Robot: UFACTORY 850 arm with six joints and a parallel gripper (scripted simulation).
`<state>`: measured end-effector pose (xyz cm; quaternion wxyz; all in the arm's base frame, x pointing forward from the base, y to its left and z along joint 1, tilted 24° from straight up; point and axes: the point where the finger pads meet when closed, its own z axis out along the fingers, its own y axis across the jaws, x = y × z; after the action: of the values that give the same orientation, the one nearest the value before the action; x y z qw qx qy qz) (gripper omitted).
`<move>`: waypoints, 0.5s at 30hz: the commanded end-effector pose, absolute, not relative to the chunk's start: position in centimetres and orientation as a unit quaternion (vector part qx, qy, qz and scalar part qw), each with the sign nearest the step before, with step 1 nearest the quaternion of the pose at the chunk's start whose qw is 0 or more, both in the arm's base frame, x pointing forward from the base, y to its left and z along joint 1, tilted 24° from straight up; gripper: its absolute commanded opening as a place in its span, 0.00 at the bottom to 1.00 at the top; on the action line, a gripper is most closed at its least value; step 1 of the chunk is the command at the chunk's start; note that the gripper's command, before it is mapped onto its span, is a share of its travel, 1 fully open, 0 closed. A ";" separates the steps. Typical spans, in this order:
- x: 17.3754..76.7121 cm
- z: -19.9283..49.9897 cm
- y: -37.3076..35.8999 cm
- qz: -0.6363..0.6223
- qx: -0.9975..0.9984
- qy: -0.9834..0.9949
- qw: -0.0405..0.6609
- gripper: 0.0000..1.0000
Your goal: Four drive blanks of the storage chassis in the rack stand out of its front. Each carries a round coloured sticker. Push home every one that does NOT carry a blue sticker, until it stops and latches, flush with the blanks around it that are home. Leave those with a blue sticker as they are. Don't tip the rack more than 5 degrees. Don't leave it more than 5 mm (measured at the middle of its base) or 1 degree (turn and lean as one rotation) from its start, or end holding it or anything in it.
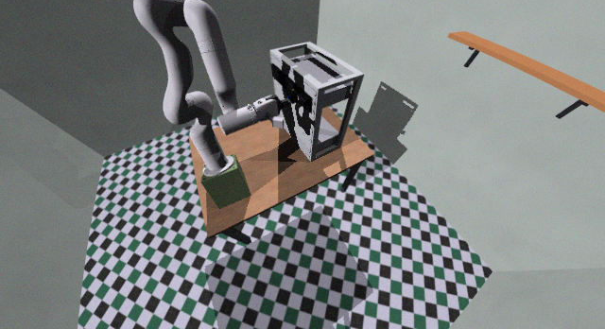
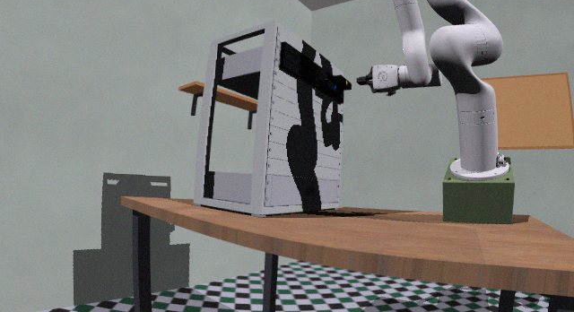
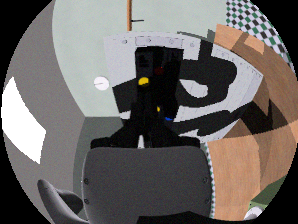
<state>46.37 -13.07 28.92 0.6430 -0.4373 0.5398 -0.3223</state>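
- Grey-white rack [image 2: 265, 124] stands on the wooden table [image 2: 404, 254], left of the arm; its black storage chassis [image 2: 309, 72] sits high in the front.
- Blanks carrying a yellow sticker [image 3: 143, 82] and a blue sticker [image 3: 166, 120] show in the wrist view; which of them stand proud is hard to judge.
- Gripper [image 2: 360, 81], fingers together on nothing, hangs just off the chassis front, apart from it.
- Progress: I judge pushing unfinished; the count latched cannot be told.
- Green pedestal [image 2: 453, 204] bears the arm at right.

Closed tool [image 3: 148, 137], dark chassis [image 3: 149, 70] with yellow sticker [image 3: 143, 82], white rack [image 3: 120, 52]
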 end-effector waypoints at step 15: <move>50.4 29.1 -12.3 -0.323 -0.437 0.539 0.643 0.00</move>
<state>50.31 -12.22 29.08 0.6429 -0.4374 0.5398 -0.3225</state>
